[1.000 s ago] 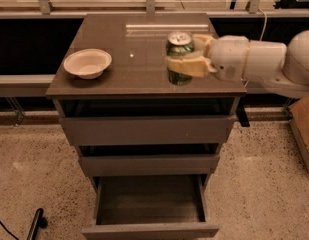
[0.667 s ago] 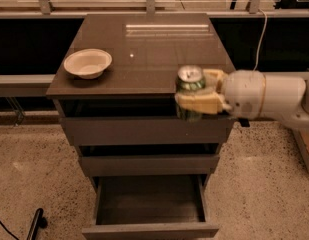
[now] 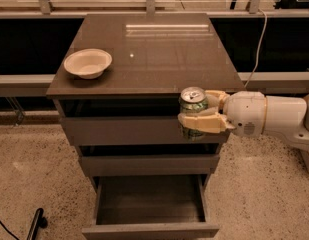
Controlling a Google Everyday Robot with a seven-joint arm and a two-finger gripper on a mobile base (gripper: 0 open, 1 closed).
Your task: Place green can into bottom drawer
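Two cream fingers (image 3: 206, 124) of the claw (image 3: 196, 115) pinch the green can (image 3: 193, 105) around its lower half, one finger across the side facing the camera and the other behind it. The can stands upright in the air, silver lid up, in front of the right end of the cabinet. Its lid is about level with the front edge of the tabletop (image 3: 159, 49), and its body overlaps the front of the top drawer (image 3: 124, 130). The white arm (image 3: 274, 116) behind the claw reaches in level from the right edge of the view. Below the can sits the middle drawer (image 3: 149, 164), which is pushed in like the top one. The bottom drawer (image 3: 150, 230) is pulled well out toward the camera, so its shallow dark tray shows from above. The can hangs above the drawer's right part, well apart from it. On the tabletop, near the left front corner and far from the claw, rests a cream bowl (image 3: 87, 63). A pale cable (image 3: 257, 39) runs down behind the cabinet on the right. The cabinet stands on a speckled floor (image 3: 39, 169).
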